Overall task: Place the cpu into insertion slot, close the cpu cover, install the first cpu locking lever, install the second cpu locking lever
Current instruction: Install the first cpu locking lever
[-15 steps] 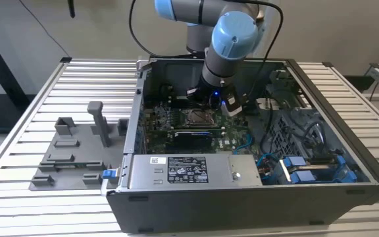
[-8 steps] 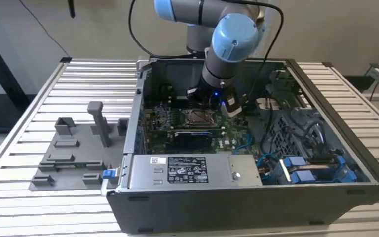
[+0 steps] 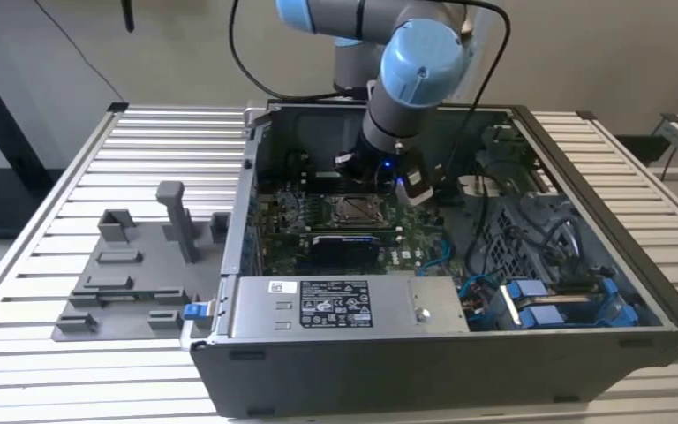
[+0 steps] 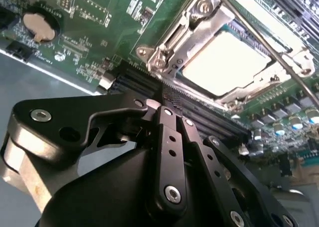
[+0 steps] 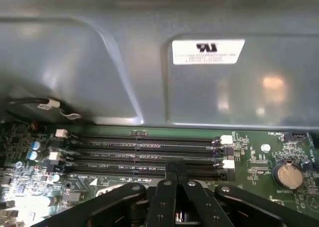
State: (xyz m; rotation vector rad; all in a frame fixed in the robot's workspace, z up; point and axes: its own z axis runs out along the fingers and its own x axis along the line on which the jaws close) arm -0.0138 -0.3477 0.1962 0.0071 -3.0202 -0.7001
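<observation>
Over the memory slots my gripper sits clenched, empty, beside the cpu cover; risk is clipping a loose lever and scraping the board.

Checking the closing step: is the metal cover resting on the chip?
Touching, as far as shown: in the second wrist view the cover lies flat around the chip, its frame edges overlapping the chip's border with no gap.
</observation>
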